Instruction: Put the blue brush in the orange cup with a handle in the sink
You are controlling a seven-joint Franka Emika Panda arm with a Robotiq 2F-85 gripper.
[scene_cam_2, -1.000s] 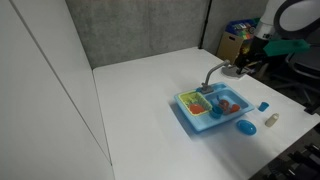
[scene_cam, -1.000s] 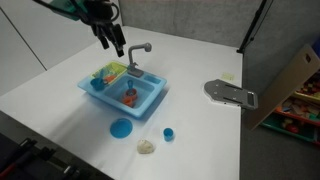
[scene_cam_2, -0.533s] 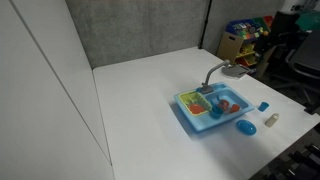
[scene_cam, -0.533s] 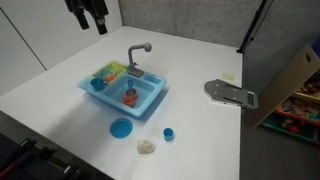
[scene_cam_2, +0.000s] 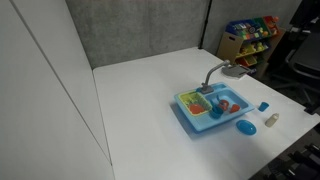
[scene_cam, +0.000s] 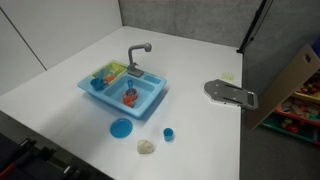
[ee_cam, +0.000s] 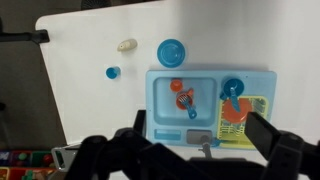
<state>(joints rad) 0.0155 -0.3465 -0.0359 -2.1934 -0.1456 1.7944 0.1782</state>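
Note:
The light-blue sink stands mid-table in both exterior views. The wrist view looks straight down on it from high up. The orange cup with a handle sits in the large basin. The blue brush pokes out beside it, one end against the cup. I cannot tell how far it sits inside. My gripper is open and empty, far above the sink. It shows only at the edge of the second exterior view.
A flat blue disc, a tiny blue cylinder and a beige lump lie on the white table near the sink. A grey flat device lies further off. The side compartment holds a yellow-green rack with an orange plate.
The gripper was well above the sink. It rose up and away and has left the first exterior view. Nothing in the sink has moved.

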